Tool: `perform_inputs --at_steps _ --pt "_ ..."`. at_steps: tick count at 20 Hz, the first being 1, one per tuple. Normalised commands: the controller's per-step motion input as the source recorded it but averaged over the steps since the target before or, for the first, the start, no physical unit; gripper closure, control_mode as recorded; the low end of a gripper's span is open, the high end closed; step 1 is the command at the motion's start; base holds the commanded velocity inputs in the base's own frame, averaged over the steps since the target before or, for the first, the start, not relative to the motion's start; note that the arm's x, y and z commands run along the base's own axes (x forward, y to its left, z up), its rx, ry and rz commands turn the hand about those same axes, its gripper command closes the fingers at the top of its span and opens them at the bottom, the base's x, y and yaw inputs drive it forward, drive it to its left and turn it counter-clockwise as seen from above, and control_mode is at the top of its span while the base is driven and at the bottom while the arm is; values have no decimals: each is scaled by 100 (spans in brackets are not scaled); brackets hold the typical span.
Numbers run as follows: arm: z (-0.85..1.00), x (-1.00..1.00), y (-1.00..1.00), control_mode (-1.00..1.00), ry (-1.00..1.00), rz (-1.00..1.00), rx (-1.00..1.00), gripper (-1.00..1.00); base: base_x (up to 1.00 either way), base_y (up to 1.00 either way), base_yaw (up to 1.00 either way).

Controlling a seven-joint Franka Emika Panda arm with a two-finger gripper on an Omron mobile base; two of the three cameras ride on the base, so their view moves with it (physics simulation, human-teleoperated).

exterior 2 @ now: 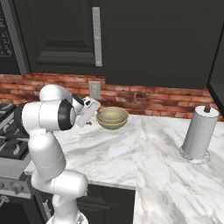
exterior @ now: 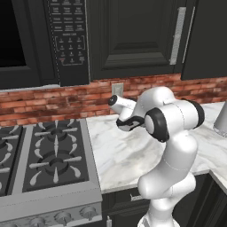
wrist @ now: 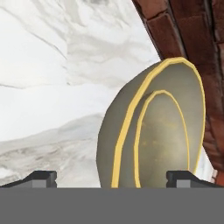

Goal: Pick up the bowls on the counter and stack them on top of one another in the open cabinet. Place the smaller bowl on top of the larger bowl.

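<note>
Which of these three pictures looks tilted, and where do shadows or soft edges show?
Hand view: rolled sideways, so the bowl looks stood on edge against the brick wall, with the counter beside it. Right base view: sharp and evenly lit; a faint shadow lies under the bowl and beside the paper towel roll. Left base view: even light, no glare, and the cabinet stays very dark.

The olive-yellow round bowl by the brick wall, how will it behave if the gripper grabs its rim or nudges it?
The olive-yellow round bowl looks rigid, so its thin rim should hold shape. Its smooth curved side probably slides on the white marble counter rather than tipping. The open gripper sits close.
</note>
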Motion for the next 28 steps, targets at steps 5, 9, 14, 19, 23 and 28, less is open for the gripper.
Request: perform_inputs --at_steps 5,9,14,19,23,28 --pt "-3 7 0 -100 0 0 0 -100 0 0 0" --pt "-7 7 0 -100 0 0 0 -100 0 0 0" --pt "-8 6 0 -100 0 0 0 -100 0 0 0" --pt "-7 3 0 -100 0 0 0 -100 0 0 0" --pt "-3 6 0 -100 0 0 0 -100 0 0 0" --pt "-4 10 0 -100 0 0 0 -100 0 0 0"
